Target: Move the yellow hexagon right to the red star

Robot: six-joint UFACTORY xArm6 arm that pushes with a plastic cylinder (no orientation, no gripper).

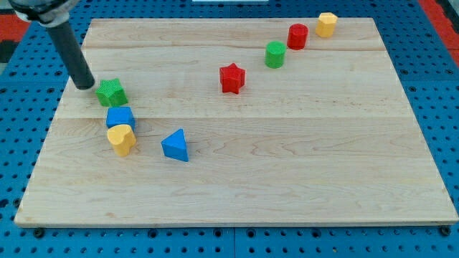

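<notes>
My tip (86,85) — a bare rod with no pincer to open or shut — sits just at 10 o'clock of the green star (111,92), while the yellow hexagon (327,24) lies far off at 2 o'clock of the red star (232,78), beyond the red cylinder (297,36) and green cylinder (275,54) — a direct sweep risks scattering those.

Eight blocks sit on the wooden surface (287,172). Two are red: a red star (232,78) and a red cylinder (297,36). Two are green: a green star (111,92) and a green cylinder (275,54). Two are blue: a blue cube (120,117) and a blue triangle (176,145). Two are yellow: a yellow hexagon (327,24) and a yellow heart (122,138). That makes eight.
</notes>
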